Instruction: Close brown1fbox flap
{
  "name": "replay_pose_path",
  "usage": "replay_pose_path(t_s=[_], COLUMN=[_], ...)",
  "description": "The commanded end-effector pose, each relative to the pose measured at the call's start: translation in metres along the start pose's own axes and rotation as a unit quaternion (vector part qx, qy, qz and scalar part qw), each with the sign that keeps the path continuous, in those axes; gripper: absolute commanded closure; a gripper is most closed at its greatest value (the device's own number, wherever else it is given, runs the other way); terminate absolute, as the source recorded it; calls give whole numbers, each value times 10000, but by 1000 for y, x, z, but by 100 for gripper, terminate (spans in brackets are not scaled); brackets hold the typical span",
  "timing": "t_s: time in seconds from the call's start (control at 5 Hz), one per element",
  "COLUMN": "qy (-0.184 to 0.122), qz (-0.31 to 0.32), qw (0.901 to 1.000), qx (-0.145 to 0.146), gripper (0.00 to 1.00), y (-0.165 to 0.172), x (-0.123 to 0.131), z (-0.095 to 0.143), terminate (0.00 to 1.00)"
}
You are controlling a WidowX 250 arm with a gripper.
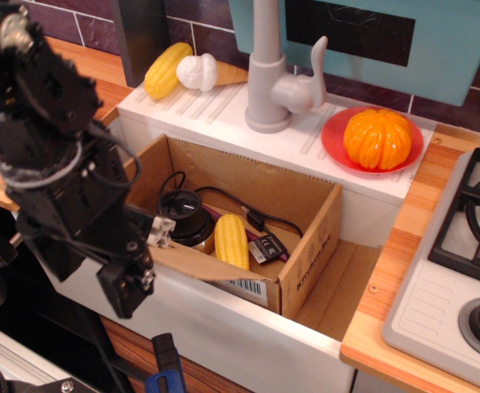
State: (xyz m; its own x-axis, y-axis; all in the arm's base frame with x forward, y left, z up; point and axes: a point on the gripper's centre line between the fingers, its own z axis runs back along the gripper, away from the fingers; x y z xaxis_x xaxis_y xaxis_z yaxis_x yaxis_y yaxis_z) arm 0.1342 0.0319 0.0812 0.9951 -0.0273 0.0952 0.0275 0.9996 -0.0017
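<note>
The brown1fbox stands open inside the white sink, with black lettering on its right side. Its front flap is tilted up off the sink's front rim, and the white barcode label on the box's front wall below it shows. My gripper is at the end of the black arm on the left, against the flap's left end and just below it. The fingers are dark and seen end-on, so I cannot tell whether they are open or shut. Inside the box lie a yellow corn cob, a round black device with cables, and a small black gadget.
A grey faucet stands behind the box, with a second corn cob and a white ice-cream cone beside it. An orange pumpkin sits on a red plate. A stove is at the right. A blue-handled tool is at the bottom.
</note>
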Motion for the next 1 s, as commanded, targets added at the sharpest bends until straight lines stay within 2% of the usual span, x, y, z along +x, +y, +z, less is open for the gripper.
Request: replay_pose_path(t_s=[0.0,0.4,0.8], qy=[-516,-624,-791], qz=[-96,-309,-379], qw=[9983,9975,9961], qx=[239,144,133], gripper=[0,0,0], y=[5,6,3], x=[34,98,139], z=[12,8,2], terminate=[0,0,0])
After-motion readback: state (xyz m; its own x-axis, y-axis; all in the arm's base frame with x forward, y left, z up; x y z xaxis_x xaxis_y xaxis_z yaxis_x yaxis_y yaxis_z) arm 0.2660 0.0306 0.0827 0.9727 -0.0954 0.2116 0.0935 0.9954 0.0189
